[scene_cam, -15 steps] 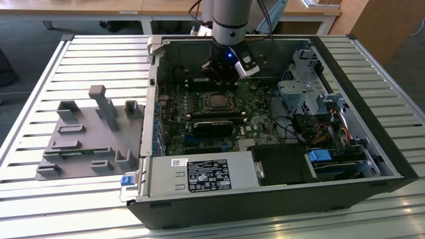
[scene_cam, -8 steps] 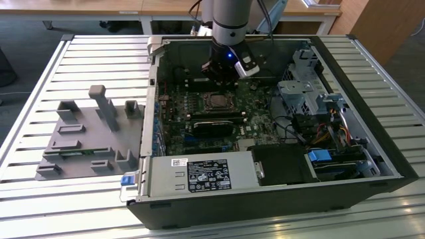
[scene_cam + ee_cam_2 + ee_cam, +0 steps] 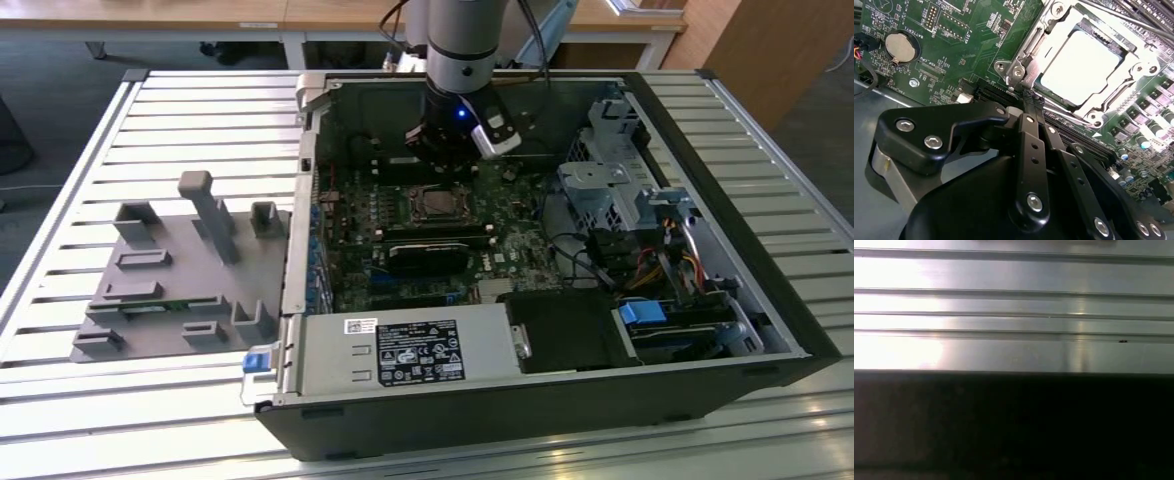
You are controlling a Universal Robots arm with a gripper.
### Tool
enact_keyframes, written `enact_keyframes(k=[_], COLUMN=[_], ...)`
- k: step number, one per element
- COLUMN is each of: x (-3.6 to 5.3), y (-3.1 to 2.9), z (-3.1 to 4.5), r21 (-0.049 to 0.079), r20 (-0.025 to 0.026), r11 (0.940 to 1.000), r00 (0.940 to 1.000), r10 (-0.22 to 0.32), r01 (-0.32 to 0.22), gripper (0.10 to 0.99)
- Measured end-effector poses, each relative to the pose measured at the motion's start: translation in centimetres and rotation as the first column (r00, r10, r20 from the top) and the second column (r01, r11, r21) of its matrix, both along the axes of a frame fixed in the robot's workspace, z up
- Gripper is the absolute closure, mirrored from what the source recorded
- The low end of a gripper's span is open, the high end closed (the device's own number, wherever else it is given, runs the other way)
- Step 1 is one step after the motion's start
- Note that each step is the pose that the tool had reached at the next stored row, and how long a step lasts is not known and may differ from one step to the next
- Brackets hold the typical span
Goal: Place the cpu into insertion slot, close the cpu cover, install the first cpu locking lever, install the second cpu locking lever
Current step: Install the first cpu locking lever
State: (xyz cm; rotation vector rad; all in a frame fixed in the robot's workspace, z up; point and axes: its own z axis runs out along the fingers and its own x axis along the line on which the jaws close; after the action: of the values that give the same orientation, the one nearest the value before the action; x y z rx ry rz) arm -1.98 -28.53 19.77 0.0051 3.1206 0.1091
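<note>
In the second wrist view the cpu lies flat in the insertion slot, its pale silvery face up. The silvery cpu cover lies down around the chip's edges. A thin metal lever rod runs along the socket's near side. My gripper has its black fingers drawn together, tips at the socket's corner by the end of that lever; I cannot tell if they touch it. In the exterior view the gripper hangs just behind the insertion slot inside the open computer case.
The case walls surround the green board. A black module, power supply and drive cage crowd the socket. A grey fixture sits at the exterior view's left on the slatted table. A coin battery sits on the board.
</note>
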Motion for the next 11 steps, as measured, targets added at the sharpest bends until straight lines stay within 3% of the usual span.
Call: enact_keyframes(k=[5, 11], x=[0.0, 0.0], y=[0.01, 0.0], z=[0.14, 0.12], r21=[0.0, -0.018], r20=[0.0002, 0.0], r11=[1.0, 0.9998], r00=[1.0, 1.0], r10=[0.0, 0.0], r01=[0.0, 0.0], gripper=[0.98, 0.98])
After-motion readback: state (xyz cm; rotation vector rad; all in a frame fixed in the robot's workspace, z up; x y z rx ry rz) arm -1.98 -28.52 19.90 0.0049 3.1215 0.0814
